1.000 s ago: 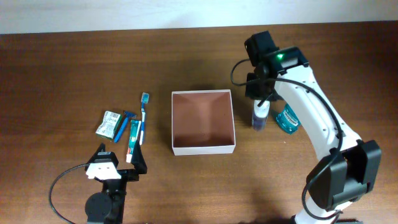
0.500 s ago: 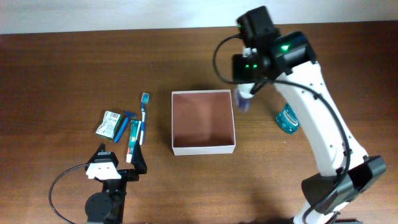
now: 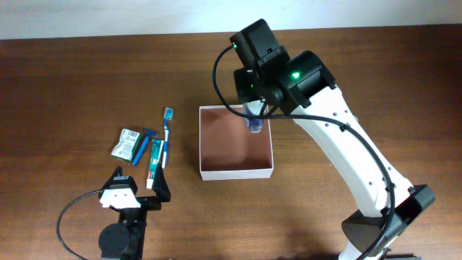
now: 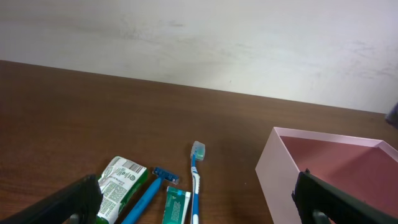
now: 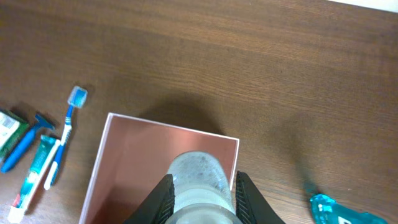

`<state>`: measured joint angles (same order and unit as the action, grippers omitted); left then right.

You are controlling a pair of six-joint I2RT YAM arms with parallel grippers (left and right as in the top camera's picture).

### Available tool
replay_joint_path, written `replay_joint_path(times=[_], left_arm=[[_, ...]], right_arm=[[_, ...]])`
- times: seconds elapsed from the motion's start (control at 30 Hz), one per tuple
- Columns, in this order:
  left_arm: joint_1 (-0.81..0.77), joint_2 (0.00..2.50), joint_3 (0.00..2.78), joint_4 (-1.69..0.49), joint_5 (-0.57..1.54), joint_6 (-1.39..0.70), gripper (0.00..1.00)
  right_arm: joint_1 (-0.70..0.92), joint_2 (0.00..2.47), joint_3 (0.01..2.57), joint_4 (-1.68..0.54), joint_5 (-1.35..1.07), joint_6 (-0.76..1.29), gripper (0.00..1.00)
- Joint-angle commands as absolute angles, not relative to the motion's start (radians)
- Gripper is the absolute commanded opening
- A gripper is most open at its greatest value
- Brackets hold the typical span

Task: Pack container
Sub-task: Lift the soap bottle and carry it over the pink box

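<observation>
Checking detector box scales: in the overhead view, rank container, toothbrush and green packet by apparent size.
1. container, far the largest
2. toothbrush, by length
3. green packet, shorter but wider; by area these last two look close.

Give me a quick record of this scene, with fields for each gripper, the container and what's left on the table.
Right gripper: shut on the clear bottle, over the far right corner of the container
Left gripper: open, empty
Container: nothing lying inside
Table, left of container: green packet, razor, toothpaste tube, toothbrush
Table, right: teal bottle
</observation>
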<state>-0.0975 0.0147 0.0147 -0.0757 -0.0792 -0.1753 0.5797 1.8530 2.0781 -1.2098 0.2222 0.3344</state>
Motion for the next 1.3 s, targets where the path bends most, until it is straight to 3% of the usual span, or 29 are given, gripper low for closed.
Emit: replay_joint_path(times=[0.0,1.27], left_arm=[[-0.095,0.006,0.009,-0.075,-0.086,-0.159,0.99],[-0.095,0.006,0.009,-0.074,-0.086,-0.159,0.99]], right_arm=[[0.588,1.840,2.110,-1.185,0.263,0.383,0.24],[0.539,1.988,1.941,-1.060,0.326,0.492,0.25]])
